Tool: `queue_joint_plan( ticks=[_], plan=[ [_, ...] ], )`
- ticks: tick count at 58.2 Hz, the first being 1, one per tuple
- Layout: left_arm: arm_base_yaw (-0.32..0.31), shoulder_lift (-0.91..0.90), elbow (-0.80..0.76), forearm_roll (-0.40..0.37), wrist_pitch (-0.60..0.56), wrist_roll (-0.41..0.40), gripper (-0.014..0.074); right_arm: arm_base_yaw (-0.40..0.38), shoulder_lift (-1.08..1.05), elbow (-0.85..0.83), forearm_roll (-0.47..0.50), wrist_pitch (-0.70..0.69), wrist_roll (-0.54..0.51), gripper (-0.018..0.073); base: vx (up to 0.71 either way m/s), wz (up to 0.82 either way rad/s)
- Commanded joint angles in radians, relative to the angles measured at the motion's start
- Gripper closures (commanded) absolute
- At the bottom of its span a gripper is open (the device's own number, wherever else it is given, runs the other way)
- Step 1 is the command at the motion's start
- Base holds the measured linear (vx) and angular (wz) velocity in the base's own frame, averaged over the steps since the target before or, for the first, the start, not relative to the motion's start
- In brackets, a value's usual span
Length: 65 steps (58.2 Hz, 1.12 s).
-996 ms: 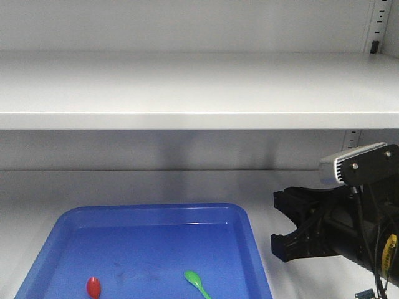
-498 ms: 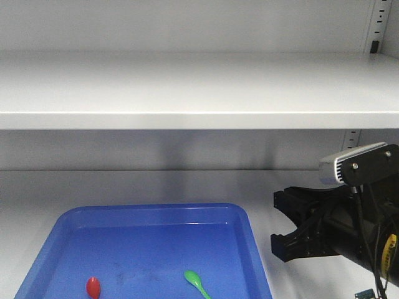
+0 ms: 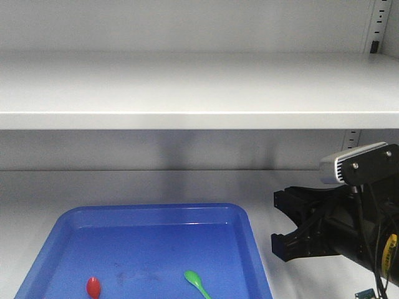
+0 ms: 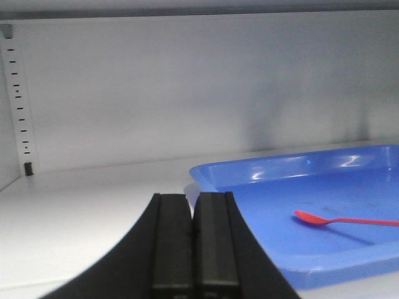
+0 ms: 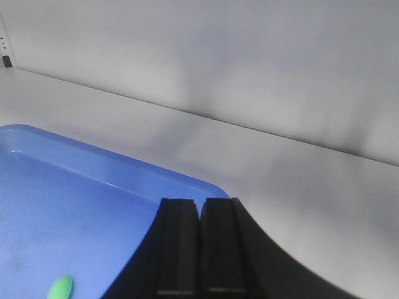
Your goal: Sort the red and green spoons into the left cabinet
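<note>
The red spoon (image 3: 93, 286) and the green spoon (image 3: 198, 282) lie apart in a blue tray (image 3: 149, 208) on the left cabinet's lower shelf (image 3: 156, 184). In the left wrist view my left gripper (image 4: 193, 198) is shut and empty, just outside the tray's (image 4: 249, 171) left corner, with the red spoon (image 4: 336, 219) off to its right. My right gripper (image 3: 277, 223) hovers right of the tray. Its wrist view shows the right gripper (image 5: 199, 200) shut on nothing above the tray's corner (image 5: 124, 168), the green spoon's bowl (image 5: 61, 288) at lower left.
An upper cabinet shelf (image 3: 187, 87) overhangs the tray. Slotted rails run up the back corners (image 3: 379, 25) (image 4: 19, 106). The grey back wall (image 5: 249, 62) stands close behind the tray.
</note>
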State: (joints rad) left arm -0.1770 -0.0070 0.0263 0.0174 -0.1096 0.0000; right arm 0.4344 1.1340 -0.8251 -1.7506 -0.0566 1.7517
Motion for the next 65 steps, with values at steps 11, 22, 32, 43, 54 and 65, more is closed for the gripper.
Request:
queue_joint_plan(
  ticks=[11, 22, 32, 43, 54, 65],
  plan=[
    [0.038, -0.024, 0.000, -0.046, 0.089, 0.035, 0.0596, -0.003, -0.023, -0.030, -0.033, 0.030, -0.005, 0.0564, 0.00, 0.00],
    [0.038, -0.024, 0.000, -0.046, 0.159, 0.033, 0.0596, -0.003, -0.023, -0.030, -0.033, 0.030, -0.005, 0.0564, 0.00, 0.00],
    [0.038, -0.023, -0.001, -0.046, 0.170, 0.026, 0.0596, -0.003, -0.023, -0.030, -0.033, 0.030, -0.005, 0.0564, 0.00, 0.00],
    [0.038, -0.023, -0.001, -0.046, 0.170, 0.026, 0.0596, -0.003, -0.023, -0.030, -0.033, 0.030, -0.005, 0.0564, 0.00, 0.00],
    [0.038, -0.023, -0.001, -0.046, 0.170, 0.026, 0.0596, -0.003, -0.023, -0.030, -0.033, 0.030, -0.005, 0.0564, 0.00, 0.00],
    [0.038, -0.023, -0.001, -0.046, 0.170, 0.027, 0.0596, -0.003, -0.023, -0.030, -0.033, 0.030, -0.005, 0.0564, 0.00, 0.00]
  ],
)
